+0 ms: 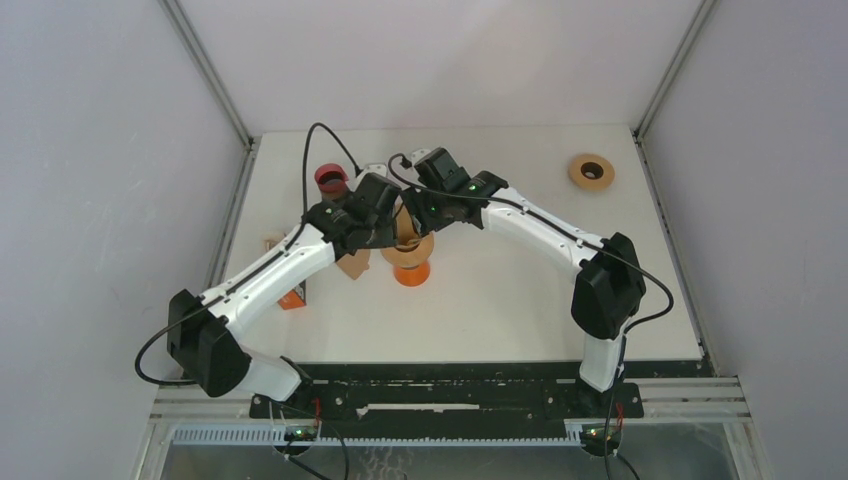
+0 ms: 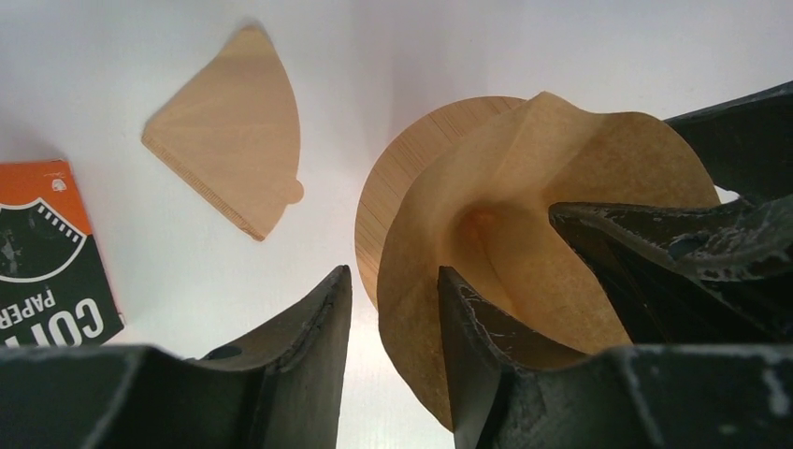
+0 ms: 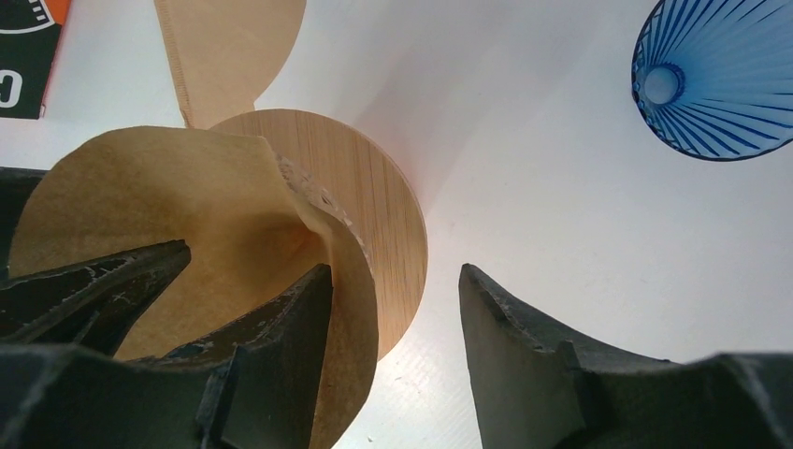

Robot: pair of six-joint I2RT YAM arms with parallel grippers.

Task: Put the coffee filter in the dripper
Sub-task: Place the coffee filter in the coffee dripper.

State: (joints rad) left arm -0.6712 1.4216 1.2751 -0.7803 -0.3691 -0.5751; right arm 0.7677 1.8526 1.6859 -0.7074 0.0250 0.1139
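Filter (image 2: 524, 187): opened into a cone, seated in the wood-collared dripper (image 3: 383, 196), mid-frame.
Left gripper (image 2: 393, 281): jaws apart, straddling the rim, no pinch.
Right gripper (image 3: 395, 271): parted too, astride the opposite rim.

Open filter (image 2: 524, 234) on dripper (image 2: 402, 178), flat filter (image 2: 234, 131) beside

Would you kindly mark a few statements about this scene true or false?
1. An opened filter sits on the wooden disc. True.
2. The folded filter lies on the box. False: it lies on the table, apart from the box.
3. Both grippers are shut. False: the left gripper and right gripper are open, each astride the opened filter's rim.
4. A blue dripper shows in the right wrist view. True.
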